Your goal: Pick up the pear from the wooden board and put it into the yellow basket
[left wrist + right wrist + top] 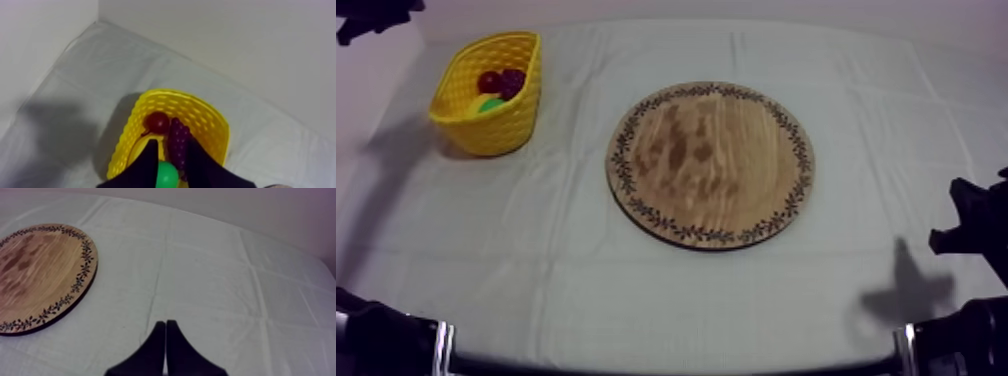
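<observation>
Two grippers, one task object. Pear [167, 176]: green, lying low inside the yellow basket [200, 107], just beside the bunch of grapes [178, 142] and near the small red fruit [157, 122]; its long axis cannot be told. Left gripper [172, 142]: high up, off to the left of the basket, fingers apart, with the pear seen down through the gap. Judged from the top view, where the pear sits among the other fruit in the basket, these fingers hold nothing. The pear thus lies below and to one side of this gripper, and the left arm is by far the nearer. Right gripper [165, 323]: fingers together as a narrow wedge, empty, over bare cloth [225, 288] beside the wooden board [711, 165], well apart from the basket. The board carries nothing. Judgement: placement appears complete; an upward retreat need only avoid the basket rim.
</observation>
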